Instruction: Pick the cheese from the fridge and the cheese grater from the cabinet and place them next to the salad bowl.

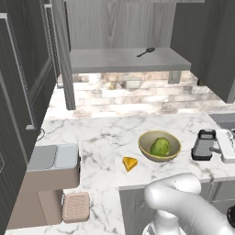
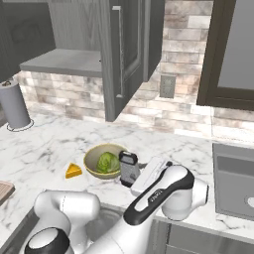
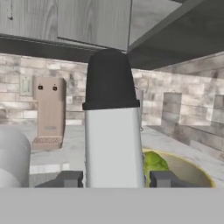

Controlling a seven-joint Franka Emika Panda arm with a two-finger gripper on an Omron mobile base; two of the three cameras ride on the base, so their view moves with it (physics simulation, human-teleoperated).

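Marble worktop (image 1: 105, 137): cheese (image 1: 130, 163) lies beside salad bowl (image 1: 159, 146). Fingers (image 3: 114, 179) clamped on cheese grater (image 2: 129, 168), at the bowl's right side; only release seems left.

The desk (image 1: 105, 137) is polished white marble veined in grey. Behind it, the backsplash (image 1: 137, 94) looks like rough, mottled stone brick. The cabinet (image 1: 119, 27) shows matt grey wood grain. The cheese grater (image 3: 113, 144) has a smooth, silvery metal body and a dull black plastic top. The salad bowl (image 1: 172, 142) looks smooth and matt.
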